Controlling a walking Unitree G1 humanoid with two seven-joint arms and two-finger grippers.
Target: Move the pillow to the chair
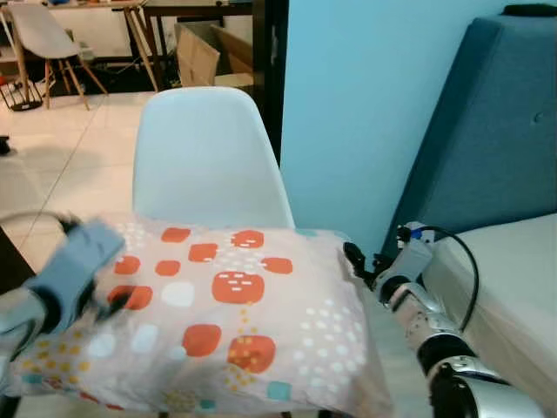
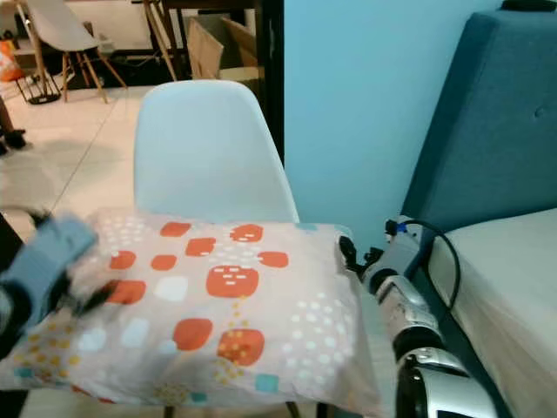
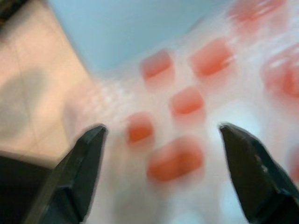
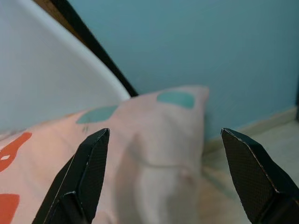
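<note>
Pillow (image 1: pixel 209 322) with orange and white patches lies across the seat of a white chair (image 1: pixel 205 157), overhanging it toward the camera, in the left eye view. Left gripper (image 1: pixel 83 270), blurred, sits over the pillow's left end. Right gripper (image 1: pixel 355 259) is just beside the pillow's right edge. A teal wall (image 1: pixel 365 104) rises behind, and a bed (image 1: pixel 513 287) with a blue headboard (image 1: pixel 496 131) stands to the right.

Right eye view shows the same layout, with another chair (image 2: pixel 57 26) and a table (image 2: pixel 209 9) far back.

Left wrist view is blurred: the fingers (image 3: pixel 79 172) are spread wide, the pillow between and beyond them.

Right wrist view: fingers (image 4: pixel 81 179) spread wide, the pillow's corner between them, not pinched; the chair's back is beside it.
</note>
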